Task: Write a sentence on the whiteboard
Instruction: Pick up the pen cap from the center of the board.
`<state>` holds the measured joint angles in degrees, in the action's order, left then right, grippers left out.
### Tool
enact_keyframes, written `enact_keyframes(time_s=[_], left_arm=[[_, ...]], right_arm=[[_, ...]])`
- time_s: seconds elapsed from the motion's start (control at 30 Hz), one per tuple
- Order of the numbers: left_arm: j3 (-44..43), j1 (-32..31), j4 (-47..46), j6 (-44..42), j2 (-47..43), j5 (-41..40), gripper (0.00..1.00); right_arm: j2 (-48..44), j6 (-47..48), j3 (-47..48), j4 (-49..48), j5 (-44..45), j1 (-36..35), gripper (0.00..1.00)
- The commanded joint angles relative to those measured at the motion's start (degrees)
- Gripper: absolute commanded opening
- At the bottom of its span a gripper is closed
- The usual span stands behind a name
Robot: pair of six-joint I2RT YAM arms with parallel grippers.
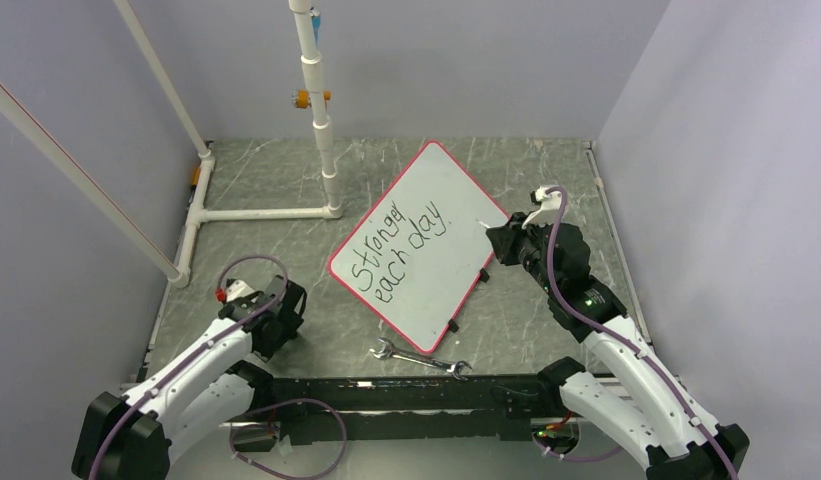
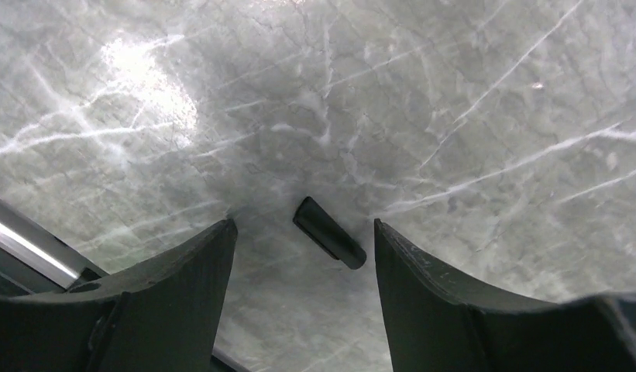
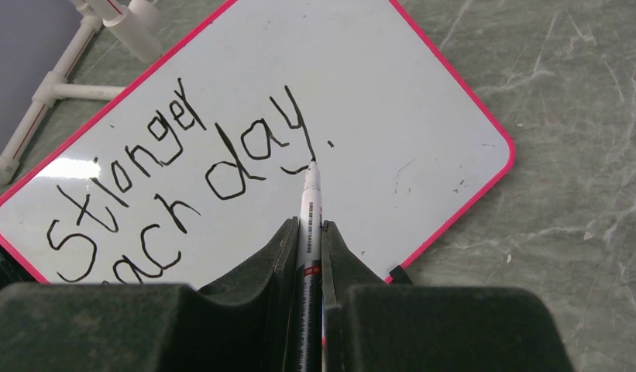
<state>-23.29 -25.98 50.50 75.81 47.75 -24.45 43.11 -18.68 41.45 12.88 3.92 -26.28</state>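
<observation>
A grey marbled table (image 1: pixel 286 180) fills the overhead view. A white pipe stand (image 1: pixel 321 120) rises at 11 o'clock. The whiteboard (image 1: pixel 441 180), red-rimmed, lies flat and skewed at the centre, one corner toward 12 o'clock. The sentence (image 1: pixel 398 250) on it reads "Stronger each day" in two black lines. At the board's 3 o'clock edge the right gripper (image 3: pixel 309 226) is clamped on a white marker (image 3: pixel 310 190), whose tip is held well above the board. At 8 o'clock the left gripper (image 1: pixel 278 318) points down with its fingers apart, holding nothing. A wrench (image 1: pixel 421 360) lies at 6 o'clock. A small black cap-like piece (image 2: pixel 328 242) lies on the table between the left fingers.
</observation>
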Motion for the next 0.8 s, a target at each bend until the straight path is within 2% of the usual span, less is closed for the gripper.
enact_keyframes(time_s=[0.0,0.13,0.33,0.43,0.63,0.7,0.77], left_arm=[[-0.8,0.0,3.0,10.6,3.0,-0.1,0.70],[0.4,0.0,0.6,12.6,2.6,1.2,0.62],[3.4,0.0,-6.7,13.1,4.6,3.4,0.34],[3.6,-0.1,-9.9,11.8,6.7,4.3,0.28],[1.5,-0.1,-12.9,8.4,9.5,5.1,0.28],[1.3,-0.1,-14.8,6.5,9.3,5.2,0.15],[1.4,-0.1,-17.2,4.3,8.4,5.2,0.08]], right_arm=[[-0.9,-0.4,-0.1,-1.2,-0.5,0.2,0.00],[-1.3,-0.1,0.0,-0.6,0.1,0.2,0.00],[-1.5,0.5,0.2,0.0,0.5,0.2,0.00],[-1.5,1.0,0.3,0.3,0.8,0.2,0.00],[-1.9,1.5,0.2,0.6,1.3,0.2,0.00],[-2.0,1.4,0.3,0.7,1.1,0.2,0.00],[-2.2,1.4,0.4,1.1,1.0,0.2,0.00]])
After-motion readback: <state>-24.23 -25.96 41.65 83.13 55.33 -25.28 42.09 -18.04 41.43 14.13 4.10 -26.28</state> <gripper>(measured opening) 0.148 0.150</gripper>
